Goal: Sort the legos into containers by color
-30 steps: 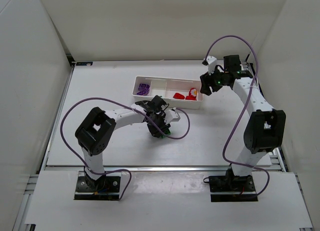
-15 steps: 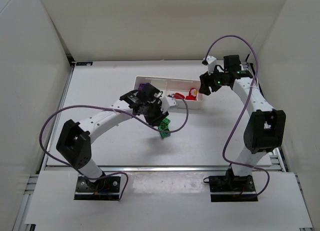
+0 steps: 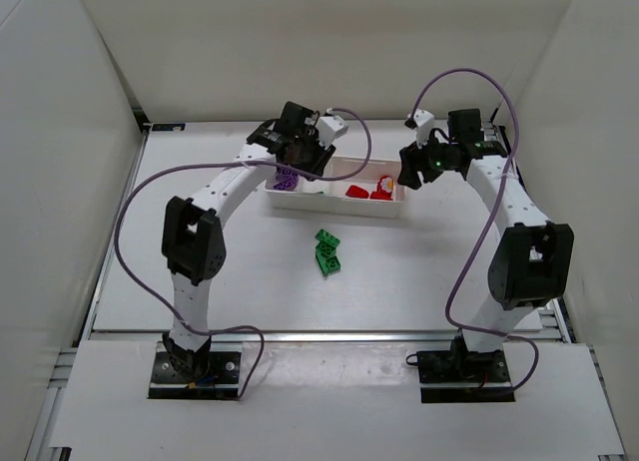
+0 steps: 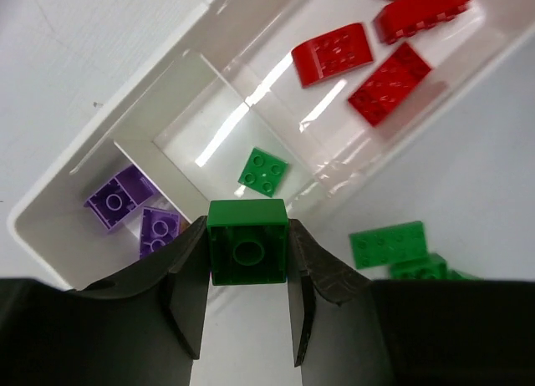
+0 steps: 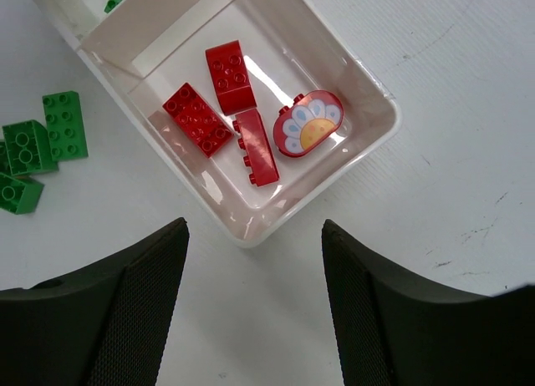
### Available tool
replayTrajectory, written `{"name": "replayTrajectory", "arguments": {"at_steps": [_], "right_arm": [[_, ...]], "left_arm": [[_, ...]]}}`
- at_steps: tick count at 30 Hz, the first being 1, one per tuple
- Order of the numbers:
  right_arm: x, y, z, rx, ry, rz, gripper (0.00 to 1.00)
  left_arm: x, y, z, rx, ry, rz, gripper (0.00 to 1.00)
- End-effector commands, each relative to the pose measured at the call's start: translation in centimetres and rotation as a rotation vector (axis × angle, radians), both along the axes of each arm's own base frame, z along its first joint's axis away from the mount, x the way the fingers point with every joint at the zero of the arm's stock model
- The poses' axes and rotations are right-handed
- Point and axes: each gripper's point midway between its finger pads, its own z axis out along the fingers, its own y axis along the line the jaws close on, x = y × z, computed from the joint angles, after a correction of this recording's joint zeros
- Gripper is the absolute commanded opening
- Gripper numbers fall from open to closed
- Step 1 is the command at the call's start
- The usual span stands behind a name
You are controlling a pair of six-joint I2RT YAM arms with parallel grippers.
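My left gripper (image 4: 247, 265) is shut on a green lego (image 4: 247, 246) and hangs over the near wall of the white tray (image 4: 159, 93), by the middle compartment. That compartment holds one flat green lego (image 4: 262, 170). Two purple legos (image 4: 125, 198) lie in the left compartment, and red legos (image 4: 334, 53) lie in the right one. In the top view the left gripper (image 3: 300, 154) is above the tray's (image 3: 339, 208) left half. My right gripper (image 5: 254, 236) is open and empty, hovering at the tray's right end (image 5: 368, 89) above the red legos (image 5: 198, 119).
Loose green legos (image 3: 327, 251) lie in a small cluster on the table in front of the tray, also visible as green legos (image 5: 65, 124) in the right wrist view. A red-rimmed flower piece (image 5: 308, 124) lies among the red ones. White walls enclose the table.
The left arm has swung from the green cluster on the table up and back to the tray, carrying a green lego. The right arm has not moved.
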Motion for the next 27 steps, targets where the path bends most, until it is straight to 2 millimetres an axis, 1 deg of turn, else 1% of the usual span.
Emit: {"name": "replayTrajectory", "arguments": {"at_steps": [1, 2, 4, 5, 7, 8, 9, 10, 11, 12, 13, 15, 16, 17, 18, 19, 20, 21, 22, 23, 24, 25, 26, 27], "right_arm": [[-0.8, 0.3, 2.1, 0.025, -0.048, 0.013, 0.69], [-0.9, 0.2, 2.2, 0.024, -0.053, 0.016, 0.69], [-1.0, 0.1, 2.0, 0.021, -0.05, 0.017, 0.69], [-1.2, 0.1, 2.2, 0.021, -0.053, 0.02, 0.69], [-1.4, 0.1, 2.1, 0.021, -0.049, 0.021, 0.69], [-1.5, 0.1, 2.2, 0.02, -0.052, 0.022, 0.69], [-1.6, 0.2, 2.2, 0.02, -0.05, 0.026, 0.69], [-1.8, 0.2, 2.1, 0.021, -0.048, 0.03, 0.7], [-1.9, 0.2, 2.1, 0.019, -0.048, 0.036, 0.7], [-2.0, 0.3, 2.0, 0.015, -0.05, 0.047, 0.7], [-2.2, 0.4, 2.0, 0.019, -0.047, 0.058, 0.7], [-2.9, 0.6, 1.7, 0.014, -0.048, 0.108, 0.7], [-4.1, 1.2, 1.4, 0.03, -0.024, 0.164, 0.7], [-4.7, 1.7, 1.4, 0.03, -0.034, 0.218, 0.7], [-5.3, 2.1, 1.5, 0.009, -0.076, 0.291, 0.69], [-6.2, 2.3, 1.3, 0.006, -0.075, 0.333, 0.69], [-7.5, 3.6, 0.8, 0.018, -0.077, 0.407, 0.69], [-8.2, 4.1, 1.2, -0.006, -0.132, 0.467, 0.7], [-8.7, 4.6, 0.9, -0.018, -0.144, 0.493, 0.7], [-10.0, 6.1, 0.0, -0.031, -0.132, 0.546, 0.7], [-10.6, 6.6, -0.1, -0.04, -0.132, 0.568, 0.7], [-11.0, 7.6, -0.3, -0.036, -0.109, 0.561, 0.7], [-12.0, 9.4, -0.7, -0.034, -0.088, 0.576, 0.69], [-11.8, 9.7, -1.2, -0.066, -0.063, 0.529, 0.68]], "left_arm": [[1.6, 0.3, -0.4, 0.02, -0.001, 0.024, 0.38], [2.4, 0.2, -1.3, 0.026, 0.005, 0.031, 0.39], [3.3, 0.2, -1.8, 0.034, 0.006, 0.039, 0.4], [3.7, 0.2, -3.0, 0.045, 0.027, 0.042, 0.41], [4.0, 0.0, -3.8, 0.046, 0.041, 0.036, 0.44], [4.5, -0.1, -4.3, 0.048, 0.045, 0.037, 0.46], [4.7, -0.1, -4.5, 0.048, 0.048, 0.041, 0.5], [4.9, -0.2, -4.5, 0.046, 0.047, 0.041, 0.56], [5.1, -0.4, -4.9, 0.046, 0.058, 0.04, 0.64], [5.3, -0.5, -4.8, 0.04, 0.055, 0.039, 0.74], [5.4, -0.6, -5.2, 0.045, 0.059, 0.042, 0.78], [5.9, -0.3, -4.8, 0.036, 0.053, 0.071, 0.86], [6.0, -0.3, -4.6, 0.031, 0.052, 0.083, 0.88], [6.1, -0.2, -4.3, 0.02, 0.055, 0.098, 0.9], [6.5, 0.2, -3.5, 0.007, 0.044, 0.117, 0.91], [6.7, 0.5, -2.9, -0.005, 0.038, 0.132, 0.91], [6.9, 0.8, -2.0, -0.028, 0.033, 0.145, 0.92], [7.1, 0.9, -0.8, -0.071, 0.037, 0.17, 0.91], [7.6, 2.2, 1.1, -0.107, 0.021, 0.208, 0.92], [7.8, 2.8, 2.1, -0.136, 0.019, 0.232, 0.92], [8.0, 3.5, 3.2, -0.175, 0.024, 0.282, 0.92], [8.0, 4.5, 5.0, -0.198, 0.004, 0.313, 0.92], [8.3, 6.1, 5.9, -0.213, -0.006, 0.357, 0.92], [8.1, 7.3, 7.6, -0.225, -0.031, 0.405, 0.92]]}}
